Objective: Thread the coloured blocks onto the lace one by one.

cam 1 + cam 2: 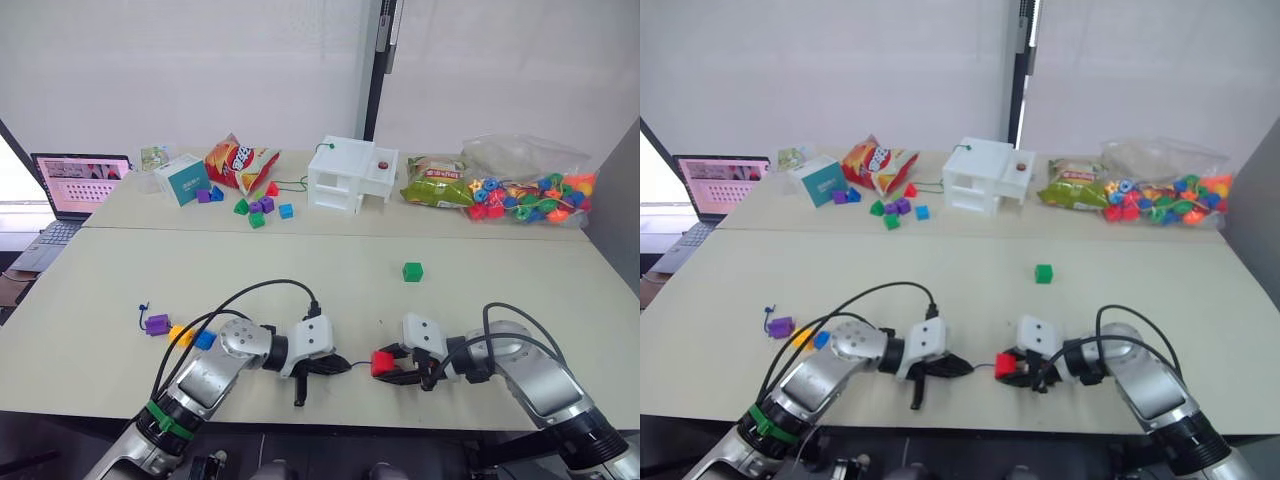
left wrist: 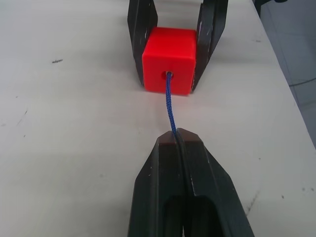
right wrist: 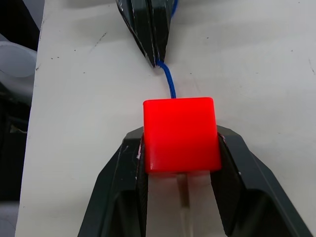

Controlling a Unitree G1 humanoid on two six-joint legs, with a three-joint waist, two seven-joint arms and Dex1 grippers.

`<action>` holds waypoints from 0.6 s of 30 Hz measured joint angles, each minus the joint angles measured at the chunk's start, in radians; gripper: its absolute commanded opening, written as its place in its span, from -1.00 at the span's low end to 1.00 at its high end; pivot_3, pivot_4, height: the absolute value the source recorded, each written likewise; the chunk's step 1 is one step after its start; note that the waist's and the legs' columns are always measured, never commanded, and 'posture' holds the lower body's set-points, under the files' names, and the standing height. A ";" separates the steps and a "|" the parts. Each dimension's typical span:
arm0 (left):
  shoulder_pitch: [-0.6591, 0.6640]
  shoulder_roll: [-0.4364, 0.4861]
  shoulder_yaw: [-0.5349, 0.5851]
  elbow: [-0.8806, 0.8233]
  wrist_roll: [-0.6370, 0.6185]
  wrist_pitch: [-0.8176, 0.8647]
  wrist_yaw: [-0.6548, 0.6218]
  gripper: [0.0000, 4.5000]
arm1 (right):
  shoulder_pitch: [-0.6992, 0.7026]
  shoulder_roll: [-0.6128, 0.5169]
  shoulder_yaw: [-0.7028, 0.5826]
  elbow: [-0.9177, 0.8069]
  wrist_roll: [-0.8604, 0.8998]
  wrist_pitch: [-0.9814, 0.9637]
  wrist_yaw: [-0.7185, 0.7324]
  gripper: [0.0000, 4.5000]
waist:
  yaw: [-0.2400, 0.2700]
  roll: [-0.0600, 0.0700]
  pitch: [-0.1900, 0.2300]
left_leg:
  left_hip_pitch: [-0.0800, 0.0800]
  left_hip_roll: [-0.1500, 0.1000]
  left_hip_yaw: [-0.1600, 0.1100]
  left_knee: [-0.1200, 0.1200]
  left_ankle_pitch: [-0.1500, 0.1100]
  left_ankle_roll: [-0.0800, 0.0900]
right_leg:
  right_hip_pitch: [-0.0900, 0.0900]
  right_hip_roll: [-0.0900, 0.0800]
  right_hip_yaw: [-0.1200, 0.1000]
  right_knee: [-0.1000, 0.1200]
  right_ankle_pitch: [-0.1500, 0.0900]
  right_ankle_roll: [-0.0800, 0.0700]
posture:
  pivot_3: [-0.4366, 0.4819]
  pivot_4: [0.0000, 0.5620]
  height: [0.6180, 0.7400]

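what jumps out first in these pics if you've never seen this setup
At the table's near edge, the right gripper clamps a bright red block while the left gripper pinches the blue lace that runs into the block's hole. Three blocks, purple, yellow-orange and blue, sit together on the left, and a green block lies alone mid-table.

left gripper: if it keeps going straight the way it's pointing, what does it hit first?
Most likely the red block, dead ahead along the lace the left gripper pinches. The right gripper clamps that block on both sides, so its fingers come right after. Only bare table lies between.
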 measured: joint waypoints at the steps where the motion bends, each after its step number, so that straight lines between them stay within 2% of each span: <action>1: -0.007 -0.014 -0.005 0.009 0.005 0.000 0.006 -1.00 | 0.000 -0.001 0.000 0.000 0.000 0.000 0.001 -0.47 | 0.000 0.000 0.000 | 0.000 0.000 0.000 0.000 0.000 0.000 | 0.000 0.000 0.000 0.000 0.000 0.000 | -0.05 -0.47 1.00; 6: -0.050 -0.086 -0.030 0.033 0.034 0.002 0.043 -1.00 | -0.001 -0.001 0.000 -0.001 0.000 0.001 0.006 -0.47 | -0.001 0.000 0.000 | 0.000 0.000 0.000 0.000 0.000 0.000 | 0.000 0.000 0.000 0.000 0.000 0.000 | -0.05 -0.47 1.00; 11: -0.051 -0.110 -0.042 0.039 0.049 0.020 0.067 -1.00 | -0.002 -0.006 0.000 -0.003 -0.003 0.010 0.005 -0.47 | -0.002 0.000 0.000 | 0.000 0.000 0.000 0.000 0.000 0.000 | 0.000 0.001 0.000 0.000 0.000 0.000 | -0.05 -0.47 1.00; 13: -0.048 -0.106 -0.038 0.033 0.045 0.039 0.073 -0.76 | -0.002 -0.007 0.000 -0.012 -0.002 0.024 0.001 -0.47 | -0.001 0.000 0.000 | 0.000 0.000 0.000 0.000 0.000 0.000 | 0.000 0.001 0.000 0.000 0.000 0.000 | -0.05 -0.47 1.00; 15: -0.046 -0.098 -0.029 0.012 0.036 0.067 0.067 -0.50 | -0.002 -0.006 0.000 -0.020 -0.002 0.039 -0.008 -0.01 | -0.002 0.000 0.000 | 0.000 0.000 0.000 0.000 0.000 0.000 | 0.000 0.001 0.000 0.000 0.000 0.000 | -0.05 -0.47 1.00; 18: -0.046 -0.065 -0.008 -0.027 0.006 0.101 0.047 -0.07 | 0.009 -0.007 -0.002 -0.042 0.001 0.063 -0.027 0.42 | -0.002 0.000 0.000 | 0.000 0.001 0.000 0.000 0.000 0.000 | 0.000 0.001 0.000 0.000 0.000 0.000 | -0.05 -0.47 1.00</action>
